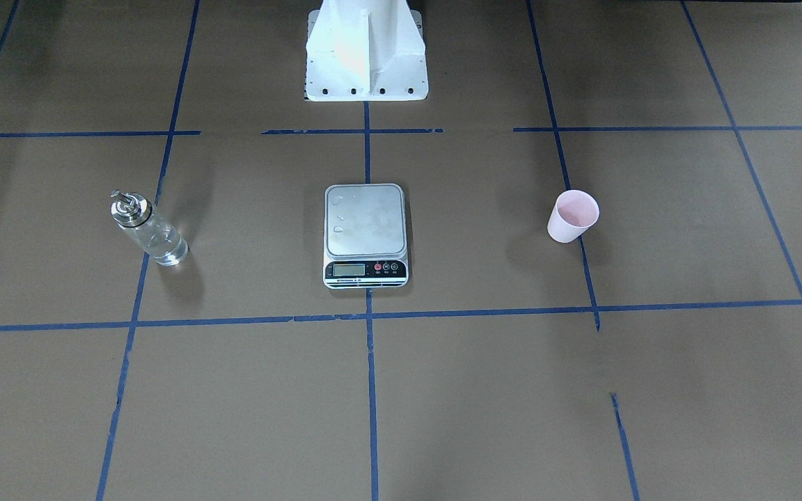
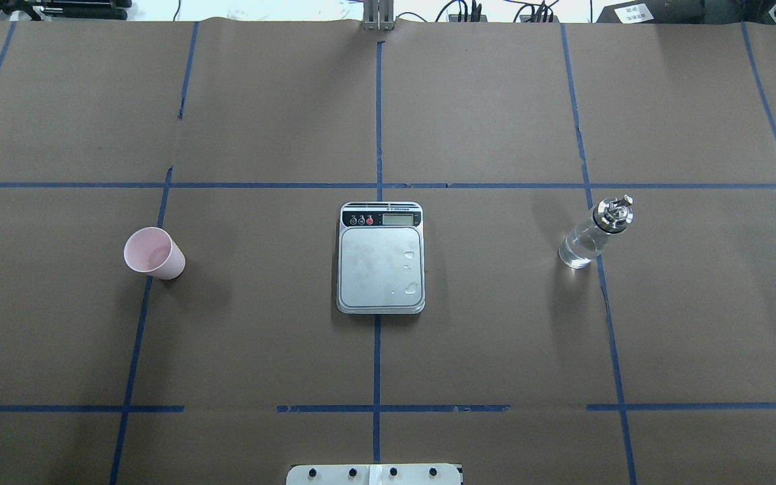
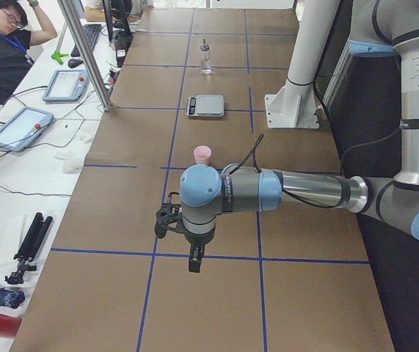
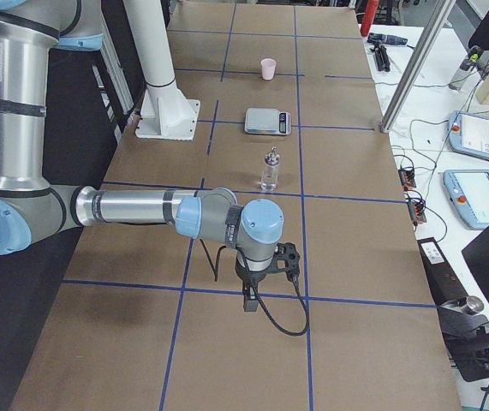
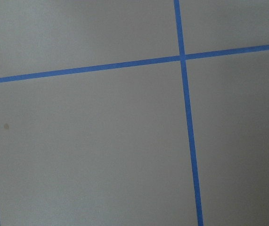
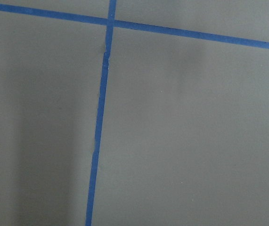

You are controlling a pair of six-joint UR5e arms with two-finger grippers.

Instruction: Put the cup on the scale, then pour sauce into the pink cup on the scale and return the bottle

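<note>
The scale [image 2: 380, 259] sits central, nothing standing on it; the bottle [image 2: 593, 232] stands upright well to its right, the cup [image 2: 153, 253] well to its left, likely one per side for separate reaches; the left gripper [image 3: 193, 258] and right gripper [image 4: 249, 298] hang far off, touching neither; their jaw spread cannot be told.

Even indoor light; soft shadows fall beside the bottle [image 1: 154, 236] and cup [image 1: 571, 217]; wrist views look slightly soft, perhaps defocused.
</note>
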